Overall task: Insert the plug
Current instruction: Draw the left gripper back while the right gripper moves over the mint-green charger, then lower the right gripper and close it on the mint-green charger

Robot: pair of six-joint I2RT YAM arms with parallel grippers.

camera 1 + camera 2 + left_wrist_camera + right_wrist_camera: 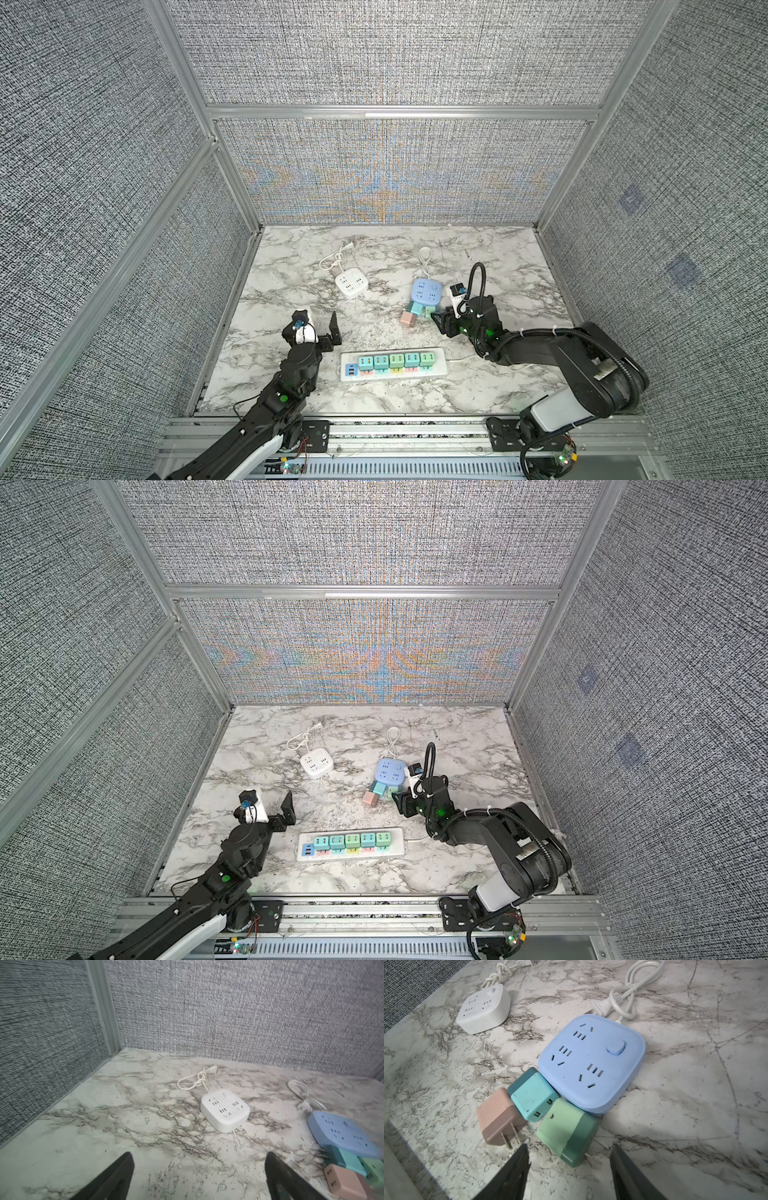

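Black wedge-shaped fingers of the right gripper stand apart, released and holding nothing; the near end of the green plug sits in the gap between their tips. That plug is a matte, round-cornered cube, paler green over one half, with a metal prong showing at its near end. In both top views it lies just off the gripper's tips at about ten o'clock. A teal plug with two small square ports lies touching it, and a dusty pink plug with two bare flat prongs sits just beside the teal one. At eleven o'clock a blue socket block, square with soft corners and a raised button, has the teal and green plugs against its edge; its white cord is looped and tied. A white socket block lies farther off at ten o'clock. The left gripper is spread wide and empty over the veined marble table; the green plug is well apart from it at three o'clock. At its four o'clock lies a long white power strip carrying a row of five pastel plugs.
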